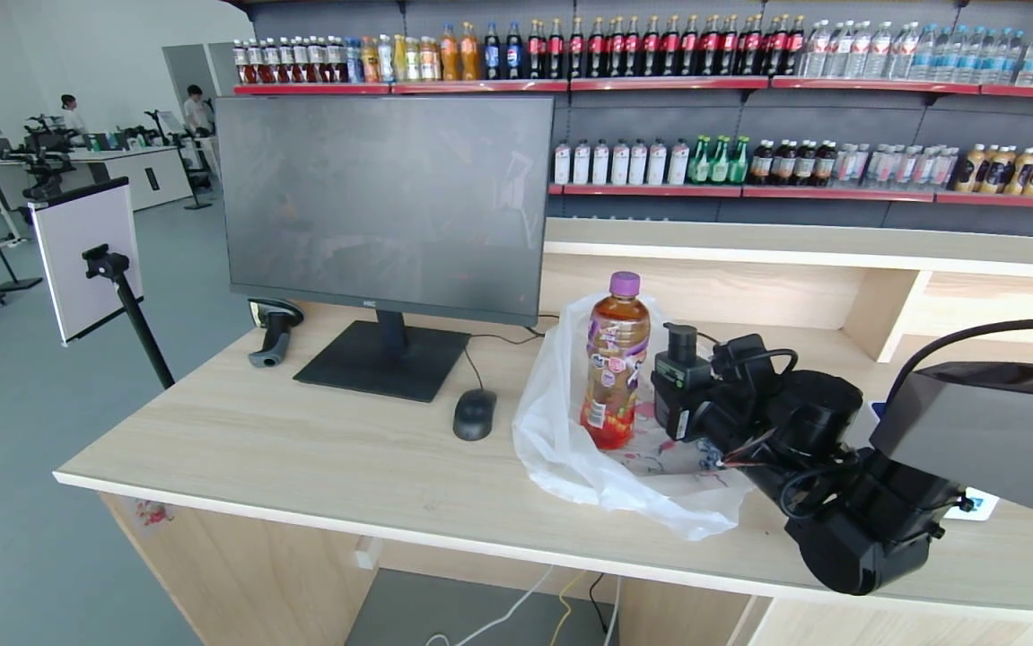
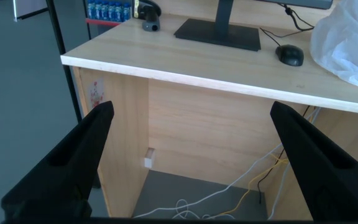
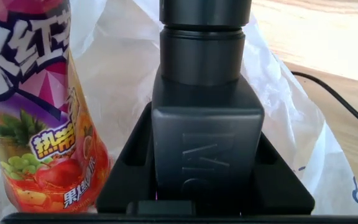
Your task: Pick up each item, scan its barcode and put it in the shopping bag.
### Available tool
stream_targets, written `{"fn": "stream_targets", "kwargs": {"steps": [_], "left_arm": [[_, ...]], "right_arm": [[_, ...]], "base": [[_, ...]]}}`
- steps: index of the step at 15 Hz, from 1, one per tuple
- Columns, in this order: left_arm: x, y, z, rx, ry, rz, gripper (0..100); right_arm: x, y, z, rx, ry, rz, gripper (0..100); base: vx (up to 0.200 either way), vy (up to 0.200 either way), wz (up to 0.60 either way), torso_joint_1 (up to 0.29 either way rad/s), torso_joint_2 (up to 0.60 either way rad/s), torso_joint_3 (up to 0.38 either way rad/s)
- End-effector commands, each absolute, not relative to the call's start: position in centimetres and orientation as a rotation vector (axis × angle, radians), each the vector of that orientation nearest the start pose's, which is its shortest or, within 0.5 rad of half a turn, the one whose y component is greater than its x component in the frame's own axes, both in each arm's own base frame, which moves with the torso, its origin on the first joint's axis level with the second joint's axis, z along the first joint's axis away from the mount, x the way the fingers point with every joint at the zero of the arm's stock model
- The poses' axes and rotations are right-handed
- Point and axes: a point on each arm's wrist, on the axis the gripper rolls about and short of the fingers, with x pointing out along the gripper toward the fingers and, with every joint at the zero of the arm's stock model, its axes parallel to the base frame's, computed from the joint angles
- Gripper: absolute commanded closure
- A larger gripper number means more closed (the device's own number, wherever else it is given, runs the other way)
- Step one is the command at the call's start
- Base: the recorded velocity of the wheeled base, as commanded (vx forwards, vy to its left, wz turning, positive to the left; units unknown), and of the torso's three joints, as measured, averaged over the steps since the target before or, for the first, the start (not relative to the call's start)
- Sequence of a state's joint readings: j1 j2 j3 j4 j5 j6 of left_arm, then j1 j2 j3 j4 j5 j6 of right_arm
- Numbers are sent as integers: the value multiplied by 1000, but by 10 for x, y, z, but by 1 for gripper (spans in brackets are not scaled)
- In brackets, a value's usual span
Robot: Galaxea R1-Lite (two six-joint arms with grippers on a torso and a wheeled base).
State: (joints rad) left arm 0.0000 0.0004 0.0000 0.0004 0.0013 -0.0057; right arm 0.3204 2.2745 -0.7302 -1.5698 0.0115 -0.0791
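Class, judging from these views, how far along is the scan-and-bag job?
Done: the drink bottle stands in the shopping bag. In hand: the right claw grips a black container beside it. Left: bagging it; scanning cannot be judged. The left claw is open, empty.

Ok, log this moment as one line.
bottle: upright in shopping bag | right gripper: beside bottle | left gripper: open, empty, low before counter
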Motion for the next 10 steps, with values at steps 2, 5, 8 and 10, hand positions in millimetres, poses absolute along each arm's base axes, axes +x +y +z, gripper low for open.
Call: {"fn": "stream_targets", "kwargs": {"steps": [2,5,8,10], "left_arm": [[-23,0,75,-6,0,2,0],[-23,0,75,-6,0,2,0],[-23,0,75,-5,0,2,0],[-23,0,75,-5,0,2,0]], "right_arm": [[357,122,53,-77,-24,338,100],[354,120,51,-79,-10,337,100],[353,120,51,-80,-6,339,100],[352,120,53,-80,-9,339,100]], "base": [[0,0,0,0,0,0],[0,0,0,0,0,0],[0,0,0,0,0,0],[0,0,0,0,0,0]]}}
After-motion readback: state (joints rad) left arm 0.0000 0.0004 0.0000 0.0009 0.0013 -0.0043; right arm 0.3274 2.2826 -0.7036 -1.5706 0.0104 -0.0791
